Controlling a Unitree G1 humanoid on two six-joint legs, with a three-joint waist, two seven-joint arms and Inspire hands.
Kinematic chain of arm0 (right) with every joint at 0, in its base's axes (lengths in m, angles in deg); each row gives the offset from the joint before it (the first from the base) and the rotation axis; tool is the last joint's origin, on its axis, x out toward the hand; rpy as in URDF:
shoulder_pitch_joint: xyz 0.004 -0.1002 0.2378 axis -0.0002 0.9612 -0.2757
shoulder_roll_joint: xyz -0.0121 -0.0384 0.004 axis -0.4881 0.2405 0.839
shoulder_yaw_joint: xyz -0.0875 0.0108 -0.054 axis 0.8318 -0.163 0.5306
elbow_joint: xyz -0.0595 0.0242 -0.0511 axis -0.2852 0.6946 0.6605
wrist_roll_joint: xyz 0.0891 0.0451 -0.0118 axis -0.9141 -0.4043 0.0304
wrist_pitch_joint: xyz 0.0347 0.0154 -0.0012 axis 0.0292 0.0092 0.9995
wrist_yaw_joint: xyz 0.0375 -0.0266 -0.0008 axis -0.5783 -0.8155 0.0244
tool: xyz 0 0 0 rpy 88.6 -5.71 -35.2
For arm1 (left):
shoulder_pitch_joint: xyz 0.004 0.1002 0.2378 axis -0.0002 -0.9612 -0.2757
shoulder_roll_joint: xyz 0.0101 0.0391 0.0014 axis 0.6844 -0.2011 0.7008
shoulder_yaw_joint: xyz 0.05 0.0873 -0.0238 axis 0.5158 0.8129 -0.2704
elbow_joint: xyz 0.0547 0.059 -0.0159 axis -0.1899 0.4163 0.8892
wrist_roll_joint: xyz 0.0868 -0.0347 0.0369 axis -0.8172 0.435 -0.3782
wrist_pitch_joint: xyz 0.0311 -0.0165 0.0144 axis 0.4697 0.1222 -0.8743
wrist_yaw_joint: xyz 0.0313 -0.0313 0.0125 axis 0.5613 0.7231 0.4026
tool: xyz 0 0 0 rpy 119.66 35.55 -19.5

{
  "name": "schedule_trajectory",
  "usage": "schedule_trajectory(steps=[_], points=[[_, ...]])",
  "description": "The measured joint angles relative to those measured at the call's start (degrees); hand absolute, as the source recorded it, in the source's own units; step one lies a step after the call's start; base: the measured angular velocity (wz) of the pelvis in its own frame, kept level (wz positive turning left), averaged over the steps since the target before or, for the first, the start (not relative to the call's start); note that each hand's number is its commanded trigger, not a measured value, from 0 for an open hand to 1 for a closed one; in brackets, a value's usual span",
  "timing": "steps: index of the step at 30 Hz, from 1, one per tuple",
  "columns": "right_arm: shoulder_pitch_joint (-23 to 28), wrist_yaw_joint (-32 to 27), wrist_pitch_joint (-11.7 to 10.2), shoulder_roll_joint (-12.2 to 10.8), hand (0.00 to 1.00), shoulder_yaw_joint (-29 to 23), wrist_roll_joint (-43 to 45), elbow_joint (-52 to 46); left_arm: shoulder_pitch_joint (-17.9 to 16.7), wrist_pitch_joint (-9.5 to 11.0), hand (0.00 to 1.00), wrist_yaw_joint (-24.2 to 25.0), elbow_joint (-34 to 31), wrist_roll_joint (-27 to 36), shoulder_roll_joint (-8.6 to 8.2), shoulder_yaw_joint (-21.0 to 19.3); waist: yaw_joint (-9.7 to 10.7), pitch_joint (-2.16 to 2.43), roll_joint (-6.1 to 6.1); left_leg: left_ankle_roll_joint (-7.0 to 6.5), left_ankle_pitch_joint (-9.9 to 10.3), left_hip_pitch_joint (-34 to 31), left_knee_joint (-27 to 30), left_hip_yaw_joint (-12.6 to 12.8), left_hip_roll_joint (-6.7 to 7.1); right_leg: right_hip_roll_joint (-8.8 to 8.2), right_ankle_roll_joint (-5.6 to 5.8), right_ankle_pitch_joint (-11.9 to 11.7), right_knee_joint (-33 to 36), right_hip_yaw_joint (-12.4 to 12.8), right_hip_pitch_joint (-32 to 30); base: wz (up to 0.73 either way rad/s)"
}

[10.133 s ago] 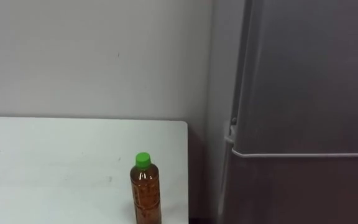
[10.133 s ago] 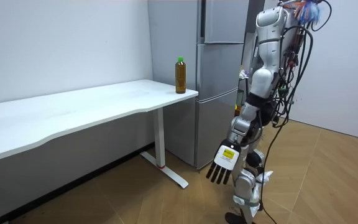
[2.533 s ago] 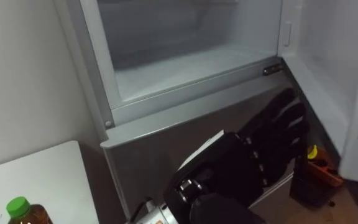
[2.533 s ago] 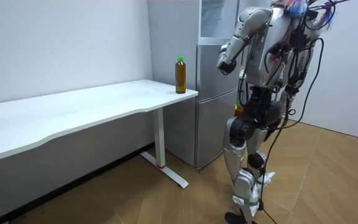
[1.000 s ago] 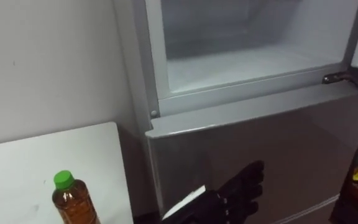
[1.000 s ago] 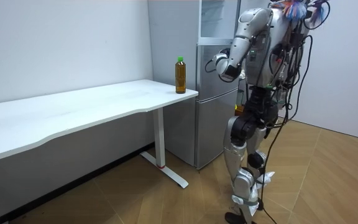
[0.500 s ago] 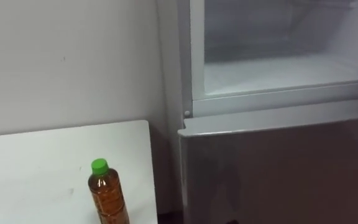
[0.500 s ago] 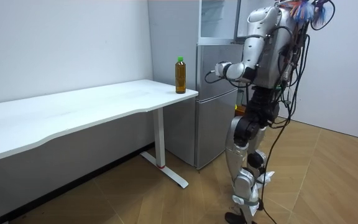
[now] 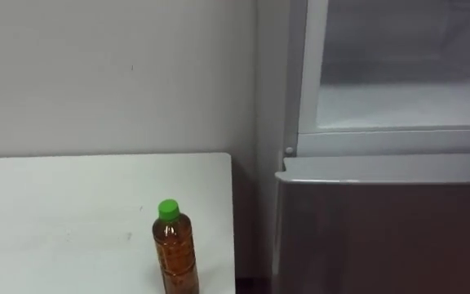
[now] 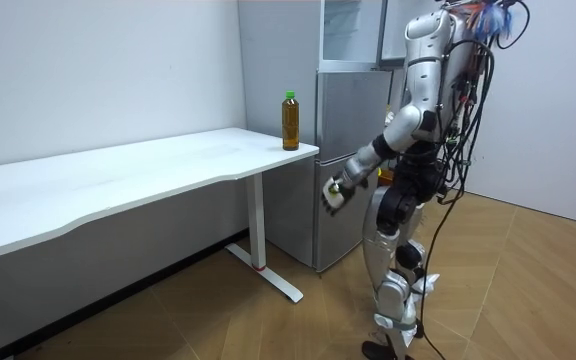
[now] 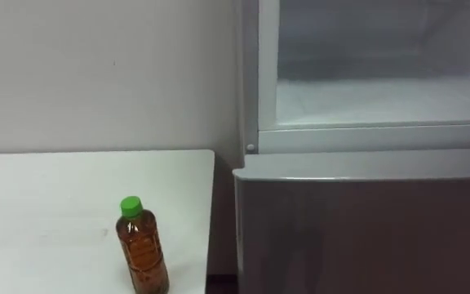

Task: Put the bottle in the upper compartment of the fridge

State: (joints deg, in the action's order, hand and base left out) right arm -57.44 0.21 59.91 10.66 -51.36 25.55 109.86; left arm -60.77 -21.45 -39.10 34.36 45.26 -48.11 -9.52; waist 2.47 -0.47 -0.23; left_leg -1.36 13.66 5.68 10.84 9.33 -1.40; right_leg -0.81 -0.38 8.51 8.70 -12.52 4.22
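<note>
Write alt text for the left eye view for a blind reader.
A brown bottle with a green cap stands upright on the white table, near its right edge. Beside it, the upper fridge is open above a shut lower door.

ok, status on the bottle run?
Left hand low by the lower fridge door, off the bottle. Bottle upright near the table corner, ungrasped. Upper fridge open, nothing seen blocking it.

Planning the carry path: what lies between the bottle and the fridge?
Nothing stands there: in the left eye view, only bare table right of the bottle, then a narrow gap before the fridge.
</note>
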Motion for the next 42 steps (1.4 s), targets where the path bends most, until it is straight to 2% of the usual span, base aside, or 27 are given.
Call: schedule_trajectory(steps=[2, 5, 8, 10, 12, 16, 23, 25, 27, 29, 33, 35, 42], points=[[0.14, 0.05, -0.41, -0.25, 0.0, 0.01, -0.19, 0.05, -0.12, 2.76, 0.0, -2.02, 6.29, -0.57, -0.71, -0.9, -0.33, 0.05, 0.41, -0.03, -0.02, 0.09, -0.04, -0.23, 0.02, -0.08, 0.12, 0.07, -0.01, -0.09, -0.22, 0.11], [0.87, -0.26, -1.78, -0.3, 0.0, 0.33, -0.76, 0.03, -0.15, 4.7, 0.0, -4.84, 11.91, -0.53, -1.32, -1.86, -1.26, 0.04, 0.68, -0.07, 0.0, 0.08, -0.32, -0.4, 0.06, -0.11, 0.18, 0.11, 0.0, -0.06, -0.15, 0.0], [1.13, -0.12, -2.2, -0.28, 0.0, 0.96, -0.84, 0.06, -0.21, 6.16, 0.0, -6.29, 14.54, 0.12, -2.13, -3.47, -1.53, 0.11, 0.78, -0.09, 0.01, 0.07, -0.8, -0.55, 0.08, -0.11, 0.2, 0.12, 0.01, -0.14, -0.14, 0.0], [1.17, -0.02, -2.83, -0.31, 0.0, 0.94, -0.91, 0.46, -0.14, 7.88, 0.0, -7.36, 18.26, 3.38, -2.87, -5.12, -1.64, 0.22, 0.44, -0.14, -0.02, 0.42, -1.17, -0.52, 0.08, -0.09, 0.2, 0.12, -0.03, -0.1, 0.0, 0.0], [1.39, -0.12, -3.28, -0.3, 0.0, 0.93, -1.3, 1.35, -0.35, 8.41, 0.0, -8.52, 20.53, 6.26, -3.36, -5.78, -1.65, 0.17, 0.14, -0.13, -0.01, 1.08, -1.27, -0.53, 0.08, -0.04, 0.23, 0.14, -0.13, -0.12, 0.69, 0.0], [3.02, -0.34, -3.8, -0.28, 0.0, 0.77, -1.4, 1.64, -0.81, 9.1, 0.0, -10.96, 24.23, 8.65, -4.13, -9.34, -2.47, 0.07, -0.49, -0.13, -0.02, 1.87, -1.44, -0.53, 0.09, 0.01, 0.27, 0.21, -0.08, 0.02, 1.46, 0.0], [3.55, -0.57, -3.82, -0.31, 0.0, 0.73, -0.53, 1.6, -1.3, 9.3, 0.0, -13.58, 27.61, 8.35, -5.56, -14.69, -3.18, 0.11, -0.54, -0.13, 0.0, 1.98, -1.51, -0.43, 0.1, -0.03, 0.27, 0.21, -0.02, -0.21, 1.72, 0.0], [3.83, -0.56, -3.72, -0.32, 0.0, 0.23, 0.23, 1.29, -1.27, 9.26, 0.0, -14.65, 28.75, 8.0, -5.88, -16.77, -3.92, 0.16, -0.53, -0.13, 0.0, 1.93, -1.41, -0.1, 0.08, -0.06, 0.24, 0.25, -0.04, -0.21, 1.32, -0.04], [4.67, -0.57, -3.6, -0.25, 0.0, -0.23, 0.99, 0.12, -1.36, 9.23, 0.0, -15.11, 29.2, 7.99, -5.86, -17.34, -4.59, 0.31, -0.55, -0.13, 0.0, 1.86, -1.38, -0.17, 0.09, -0.11, 0.24, 0.25, -0.03, -0.22, 1.21, 0.0], [4.83, -0.47, -3.34, -0.27, 0.0, -0.21, 1.07, -1.72, -1.85, 9.2, 0.0, -16.69, 29.23, 7.97, -5.93, -17.94, -4.62, 0.65, -0.46, -0.14, 0.0, 1.63, -1.35, -0.2, 0.1, -0.19, 0.24, 0.26, 0.04, -0.2, 0.86, 0.0], [4.74, 0.28, -3.33, -0.25, 0.0, -0.47, 2.9, -6.63, -1.88, 9.22, 0.0, -18.59, 29.56, 5.56, -5.99, -19.0, -4.59, 0.92, -0.21, -0.15, -0.01, 1.4, -0.96, -0.63, 0.16, -0.2, 0.22, 0.24, 0.09, -0.47, 0.74, 0.03], [4.55, 0.97, -4.14, -0.22, 0.0, -0.46, 3.81, -8.93, -1.68, 9.26, 0.0, -19.38, 29.99, 5.53, -5.99, -18.93, -4.71, 0.9, -0.13, -0.15, -0.01, 1.57, -1.05, -0.68, 0.17, -0.22, 0.23, 0.25, 0.13, -0.48, 0.86, 0.02], [5.48, 2.85, -4.56, -0.36, 0.0, -0.36, 6.69, -19.7, -1.81, 9.3, 0.0, -19.84, 29.98, 3.89, -5.98, -18.95, -5.25, 0.78, 0.01, -0.15, -0.01, 1.71, -1.37, -0.74, 0.18, -0.17, 0.26, 0.27, 0.0, -0.26, 0.94, 0.0]])
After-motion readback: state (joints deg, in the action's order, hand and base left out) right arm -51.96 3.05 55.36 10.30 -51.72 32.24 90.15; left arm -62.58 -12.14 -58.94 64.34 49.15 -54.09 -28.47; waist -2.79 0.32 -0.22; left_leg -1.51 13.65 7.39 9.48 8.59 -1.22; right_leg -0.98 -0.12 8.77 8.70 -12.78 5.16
